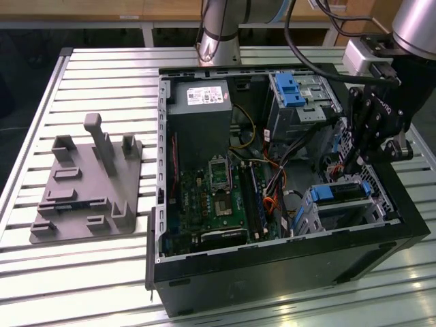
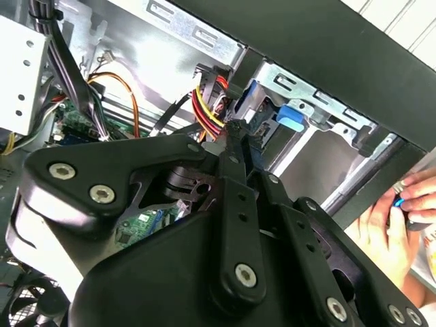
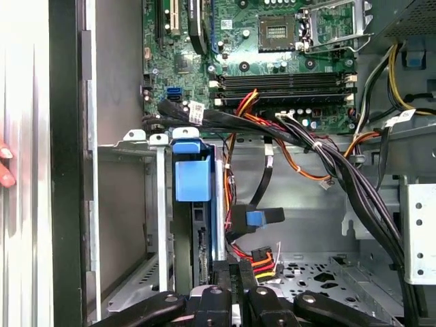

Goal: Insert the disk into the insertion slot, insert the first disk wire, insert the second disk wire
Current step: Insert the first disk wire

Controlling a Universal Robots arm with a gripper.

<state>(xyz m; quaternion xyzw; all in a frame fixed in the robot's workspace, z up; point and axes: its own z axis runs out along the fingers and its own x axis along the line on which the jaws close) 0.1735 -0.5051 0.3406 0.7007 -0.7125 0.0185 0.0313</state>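
The disk (image 1: 338, 193), framed in blue, lies inside the insertion slot (image 1: 354, 216), a low grey cage in the case's corner on the exterior view's right. In the first wrist view the disk's blue carrier (image 3: 193, 178) sits between the slot's perforated metal walls (image 3: 129, 204). My gripper (image 1: 351, 165) hangs just behind the disk. Its black fingers (image 2: 235, 146) are drawn together at a disk wire of red, yellow and black strands (image 2: 208, 109), whose connector (image 3: 263, 261) lies against the fingertips. A second disk wire with a blue plug (image 3: 261, 219) hangs loose nearby.
A taller cage with a blue latch (image 1: 291, 88) stands at the case's back. The motherboard (image 1: 218, 197) and thick black cable bundles (image 3: 340, 170) fill the middle. A grey fixture (image 1: 88, 184) lies on the slatted table. A person's hand (image 2: 402, 211) rests outside the case wall.
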